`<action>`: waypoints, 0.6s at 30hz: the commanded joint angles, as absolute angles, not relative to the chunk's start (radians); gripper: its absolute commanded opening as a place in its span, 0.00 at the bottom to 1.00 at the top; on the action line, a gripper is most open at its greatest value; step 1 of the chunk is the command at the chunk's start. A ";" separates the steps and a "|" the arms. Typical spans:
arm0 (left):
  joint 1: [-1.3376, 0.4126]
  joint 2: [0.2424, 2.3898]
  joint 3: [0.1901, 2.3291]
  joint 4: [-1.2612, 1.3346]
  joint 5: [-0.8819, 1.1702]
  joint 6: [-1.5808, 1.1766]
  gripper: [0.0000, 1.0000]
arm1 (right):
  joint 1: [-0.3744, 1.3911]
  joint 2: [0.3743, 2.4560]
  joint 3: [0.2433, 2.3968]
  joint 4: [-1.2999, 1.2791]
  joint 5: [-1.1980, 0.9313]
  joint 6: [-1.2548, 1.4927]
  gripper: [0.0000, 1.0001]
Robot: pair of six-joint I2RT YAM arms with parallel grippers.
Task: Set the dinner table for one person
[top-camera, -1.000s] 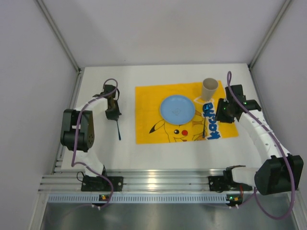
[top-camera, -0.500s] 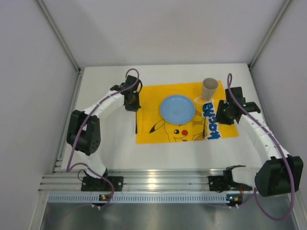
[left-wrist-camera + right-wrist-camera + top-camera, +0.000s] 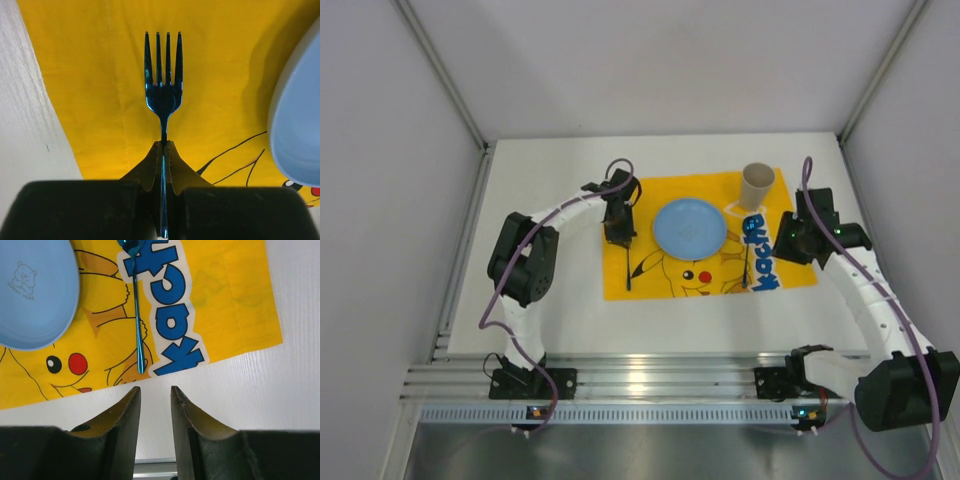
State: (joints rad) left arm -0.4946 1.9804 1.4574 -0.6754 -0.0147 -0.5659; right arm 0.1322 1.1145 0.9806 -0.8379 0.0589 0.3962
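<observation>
Found left tool [image 3: 163, 146] clamped on handle of fork [image 3: 162, 95], judged light, stiff, slick, over mat [image 3: 100, 75] beside plate [image 3: 295, 125], tabletop [image 3: 550, 310] centre; right tool [image 3: 155, 392] apart, empty.

Worktop [image 3: 670, 325]: white, matte, rectangular, with an aluminium rail [image 3: 650, 380] along its 6 o'clock edge. One item lies directly on it: a yellow printed mat [image 3: 788, 262], flat, off-centre toward 3 o'clock, slightly skewed, with blue lettering at its 3 o'clock end. White surface shows on every side of the mat, widest at 9 o'clock.
</observation>
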 commanded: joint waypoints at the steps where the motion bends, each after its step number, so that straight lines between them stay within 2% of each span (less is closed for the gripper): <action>1: -0.492 1.977 1.431 -0.635 -0.005 -0.621 0.00 | 0.117 1.075 0.969 -0.854 0.084 0.410 0.31; 6: -0.497 1.962 1.410 -0.601 0.012 -0.653 0.00 | 0.117 1.058 0.959 -0.862 0.089 0.410 0.31; 9: -0.500 1.950 1.411 -0.592 0.012 -0.653 0.07 | 0.118 1.054 0.956 -0.862 0.086 0.410 0.32; 10: -0.502 1.947 1.410 -0.585 0.012 -0.647 0.10 | 0.117 1.054 0.954 -0.861 0.083 0.410 0.31; 11: -0.502 1.945 1.411 -0.584 0.008 -0.646 0.21 | 0.117 1.054 0.953 -0.859 0.083 0.410 0.32; 12: -0.503 1.939 1.413 -0.583 0.009 -0.641 0.25 | 0.117 1.054 0.953 -0.858 0.081 0.410 0.32; 13: -0.503 1.933 1.413 -0.583 0.009 -0.638 0.36 | 0.117 1.057 0.954 -0.854 0.080 0.410 0.32; 18: -0.509 1.910 1.425 -0.592 0.009 -0.608 0.43 | 0.118 1.058 0.950 -0.845 0.071 0.417 0.34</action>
State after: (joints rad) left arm -0.5030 1.9800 1.4128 -0.6201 0.0040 -0.6247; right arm 0.1322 1.0744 0.9535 -0.8612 0.0673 0.4019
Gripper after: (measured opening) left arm 0.410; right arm 0.339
